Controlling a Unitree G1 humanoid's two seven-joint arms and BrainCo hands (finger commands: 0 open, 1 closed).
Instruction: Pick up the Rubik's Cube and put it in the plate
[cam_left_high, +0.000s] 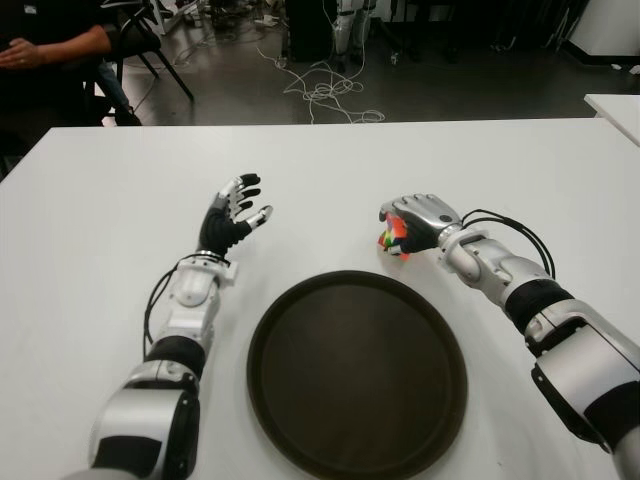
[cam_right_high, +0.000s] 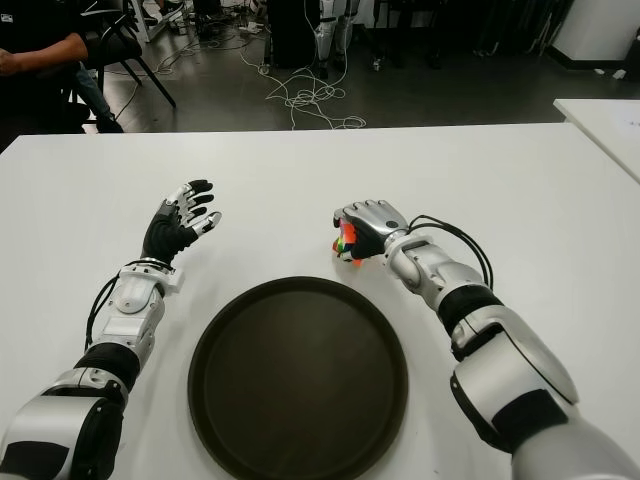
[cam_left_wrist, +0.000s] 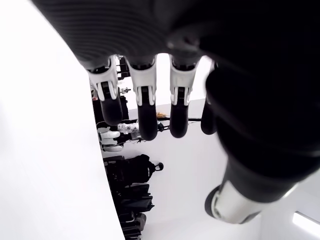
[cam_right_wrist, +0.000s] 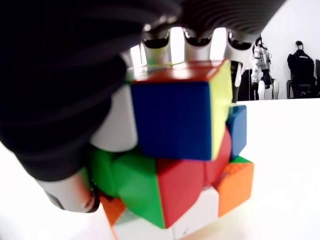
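Beyond the plate's (cam_left_high: 300, 420) far rim on the table (cam_left_high: 520, 170), the right hand (cam_left_high: 422, 222) grips the Rubik's Cube (cam_left_high: 393, 240), layers twisted, mostly hidden; left hand (cam_left_high: 235, 212) fingers spread, empty.

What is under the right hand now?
The Rubik's Cube, gripped by the right hand beside the plate. It touches the table.

Big white table (cam_left_high: 100, 200) filling most of the frame. Dark round plate (cam_left_high: 357, 375) sitting flat at lower centre. Rubik's Cube (cam_left_high: 393, 240) just above the plate's upper right rim, down on the tabletop.
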